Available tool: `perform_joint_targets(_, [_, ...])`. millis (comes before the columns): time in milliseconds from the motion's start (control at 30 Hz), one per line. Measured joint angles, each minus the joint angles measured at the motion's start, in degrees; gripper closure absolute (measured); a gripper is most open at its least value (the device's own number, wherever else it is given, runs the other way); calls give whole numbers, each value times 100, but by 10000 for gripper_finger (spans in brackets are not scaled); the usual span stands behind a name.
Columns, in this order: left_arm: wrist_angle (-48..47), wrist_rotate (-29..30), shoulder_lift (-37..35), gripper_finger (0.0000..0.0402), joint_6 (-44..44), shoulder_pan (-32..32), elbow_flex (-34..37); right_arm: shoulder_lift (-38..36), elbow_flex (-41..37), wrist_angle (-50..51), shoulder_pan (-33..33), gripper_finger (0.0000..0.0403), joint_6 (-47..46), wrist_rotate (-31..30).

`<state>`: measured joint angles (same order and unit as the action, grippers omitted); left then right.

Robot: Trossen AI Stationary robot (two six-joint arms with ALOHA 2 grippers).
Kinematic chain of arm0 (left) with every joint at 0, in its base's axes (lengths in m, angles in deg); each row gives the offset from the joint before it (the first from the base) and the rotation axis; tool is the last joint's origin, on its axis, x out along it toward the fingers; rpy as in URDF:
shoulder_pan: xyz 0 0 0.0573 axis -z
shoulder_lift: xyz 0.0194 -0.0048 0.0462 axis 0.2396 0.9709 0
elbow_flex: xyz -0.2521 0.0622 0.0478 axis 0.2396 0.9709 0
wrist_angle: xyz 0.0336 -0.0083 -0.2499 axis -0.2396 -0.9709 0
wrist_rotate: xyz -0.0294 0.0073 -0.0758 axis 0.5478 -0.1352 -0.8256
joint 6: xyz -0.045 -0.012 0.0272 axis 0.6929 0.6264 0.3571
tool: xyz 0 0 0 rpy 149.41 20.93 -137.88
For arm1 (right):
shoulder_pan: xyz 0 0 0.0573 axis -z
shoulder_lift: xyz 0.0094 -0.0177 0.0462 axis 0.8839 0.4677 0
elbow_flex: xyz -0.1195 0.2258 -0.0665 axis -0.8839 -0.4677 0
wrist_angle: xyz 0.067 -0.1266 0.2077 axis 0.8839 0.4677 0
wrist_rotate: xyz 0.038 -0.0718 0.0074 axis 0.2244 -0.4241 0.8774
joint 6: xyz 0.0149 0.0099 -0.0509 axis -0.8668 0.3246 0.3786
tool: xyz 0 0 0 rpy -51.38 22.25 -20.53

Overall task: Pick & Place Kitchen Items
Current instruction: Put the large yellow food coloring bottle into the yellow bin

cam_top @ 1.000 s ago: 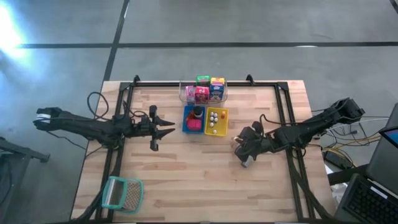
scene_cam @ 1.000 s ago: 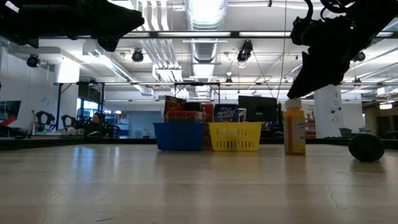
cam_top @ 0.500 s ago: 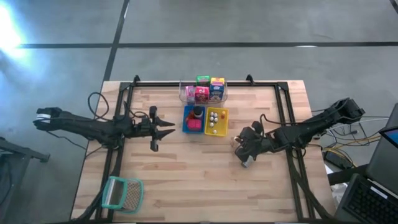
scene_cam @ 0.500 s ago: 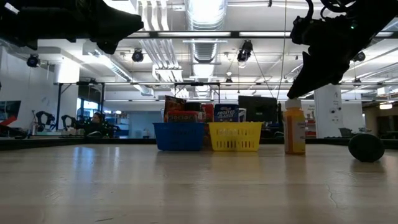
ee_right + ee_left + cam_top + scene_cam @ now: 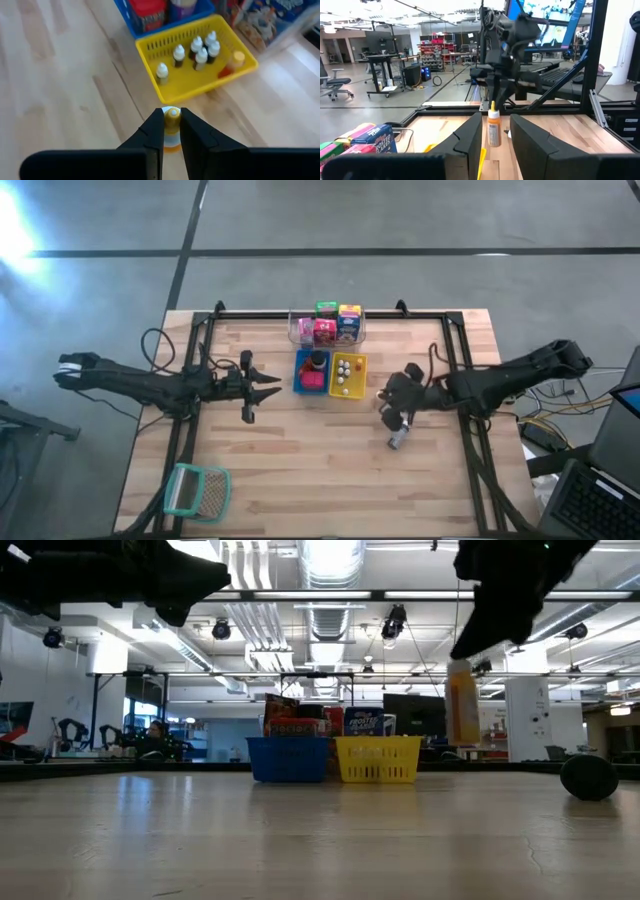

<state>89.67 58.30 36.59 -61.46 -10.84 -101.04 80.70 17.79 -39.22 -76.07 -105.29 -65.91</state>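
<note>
The right gripper (image 5: 172, 131) is pinching the cap of a small orange bottle (image 5: 462, 703), hanging off the table (image 5: 300, 480) right of the yellow tray (image 5: 347, 375). The left gripper (image 5: 268, 388), at picture left, is waiting with fingers apart, holding nothing.

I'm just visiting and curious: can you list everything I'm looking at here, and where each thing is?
Table: one, pale wood.
Clear tub: one, table's far edge, holding pink, green and blue packets.
Blue tray: one, in front of the tub, pink and dark items inside.
Yellow tray: one, right of the blue, with small white-capped bottles.
Orange bottle: one, lifted off the table, right of the yellow tray.
Dark bottle: one, on the table in the low view.
Basket: one, teal-rimmed, near left corner.
Left pincer: left of the blue tray, holding nothing.
Right pincer: shut on the orange bottle.
</note>
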Motion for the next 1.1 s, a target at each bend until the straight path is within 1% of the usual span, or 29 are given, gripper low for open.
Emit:
perform_joint_targets(100, [-2, 0, 0, 293, 0, -4, 0, -106, 272, 2, 321, 365, 293, 431])
perform_joint_targets(200, [-3, 0, 0, 293, 0, -4, 0, -128, 577, -5, 635, 365, 719, 702])
perform_joint_targets(333, [-4, 0, 0, 293, 0, -4, 0, -100, 904, -9, 1001, 367, 1275, 910])
perform_joint_targets(467, [-4, 0, 0, 293, 0, -3, 0, -75, 1047, -12, 1306, 366, 1594, 1048])
perform_joint_targets(567, [-4, 0, 0, 293, -1, -2, 0, -59, 1039, -80, 1477, 367, 1719, 1128])
perform_joint_targets(700, [-6, 0, 0, 293, -4, -2, 0, -50, 802, -628, 1695, 367, 1885, 1557])
perform_joint_targets(867, [-7, 1, 0, 293, -37, -2, 0, -50, 697, -839, 1914, 367, 2052, 1628])
perform_joint_targets(933, [-7, 0, 0, 293, -37, -2, 0, -30, 650, -973, 1979, 367, 2111, 1748])
perform_joint_targets(1000, [-8, 2, 0, 293, -50, -2, 0, 48, 631, -1124, 2017, 367, 2186, 1878])
perform_joint_targets(1100, [-7, 1, 0, 293, -133, -2, 0, 244, 614, -1128, 2040, 368, 2258, 1911])
